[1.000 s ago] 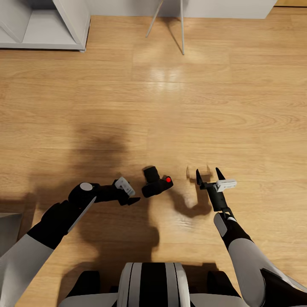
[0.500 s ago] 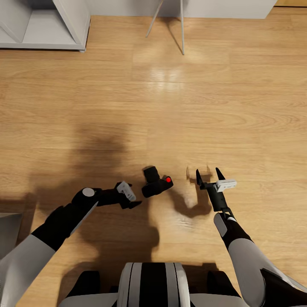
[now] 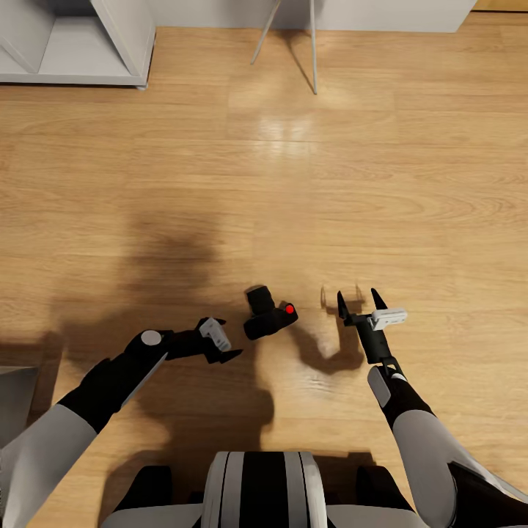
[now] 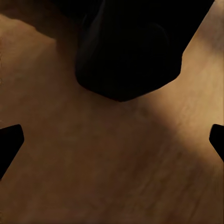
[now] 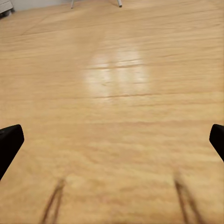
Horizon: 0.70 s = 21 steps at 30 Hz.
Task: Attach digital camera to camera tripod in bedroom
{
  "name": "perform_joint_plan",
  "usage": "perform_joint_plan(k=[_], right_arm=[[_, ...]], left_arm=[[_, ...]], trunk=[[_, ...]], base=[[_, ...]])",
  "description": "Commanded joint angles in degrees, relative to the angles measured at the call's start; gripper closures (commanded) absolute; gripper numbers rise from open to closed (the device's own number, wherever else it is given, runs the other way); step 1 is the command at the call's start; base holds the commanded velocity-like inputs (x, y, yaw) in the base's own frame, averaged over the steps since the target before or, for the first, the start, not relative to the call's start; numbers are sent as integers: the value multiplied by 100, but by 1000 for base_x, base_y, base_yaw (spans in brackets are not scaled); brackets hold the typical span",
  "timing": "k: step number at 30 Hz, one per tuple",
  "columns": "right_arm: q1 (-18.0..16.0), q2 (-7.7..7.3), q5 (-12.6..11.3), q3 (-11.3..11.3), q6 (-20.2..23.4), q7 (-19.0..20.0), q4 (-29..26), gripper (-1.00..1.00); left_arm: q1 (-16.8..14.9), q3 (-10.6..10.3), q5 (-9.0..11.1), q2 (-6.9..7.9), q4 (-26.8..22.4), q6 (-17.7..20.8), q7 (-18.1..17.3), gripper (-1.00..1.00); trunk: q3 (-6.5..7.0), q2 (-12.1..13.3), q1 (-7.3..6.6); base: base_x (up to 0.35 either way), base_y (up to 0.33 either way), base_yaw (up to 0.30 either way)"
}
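while digital camera (image 3: 268, 314) lies on floor (image 3: 367, 183) | left claw (image 3: 229, 350) beside | right claw (image 3: 358, 298) spread

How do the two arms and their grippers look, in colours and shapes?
Both arms have pale grey upper shells and black forearms. The left arm bears a round grey disc at one joint. Each gripper, left and right, has two thin black pointed fingers with a small white block behind them.
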Motion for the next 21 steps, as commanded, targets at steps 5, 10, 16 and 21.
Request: perform_joint_plan(k=[5,10,16,21], right_arm=[[-4,5,-33,-28,0,59,2,-100],[-4,5,-37,-28,0,58,2,-100],[-4,7,-38,-28,0,58,2,-100],[-4,5,-35,-28,0,58,2,-100]], left_arm=[[-4,-13,30,4,244,-377,1,-100],[-7,-6,30,-2,536,-773,2,-100],[-5,16,30,0,768,-1257,3,-100],[-4,25,36,7,878,-1671,3,-100]], trunk=[[-3,-1,-1],[-3,-1,-1],[-3,-1,-1],[-3,-1,-1]], base=[[0,0,0],[0,0,0],[0,0,0],[0,0,0]])
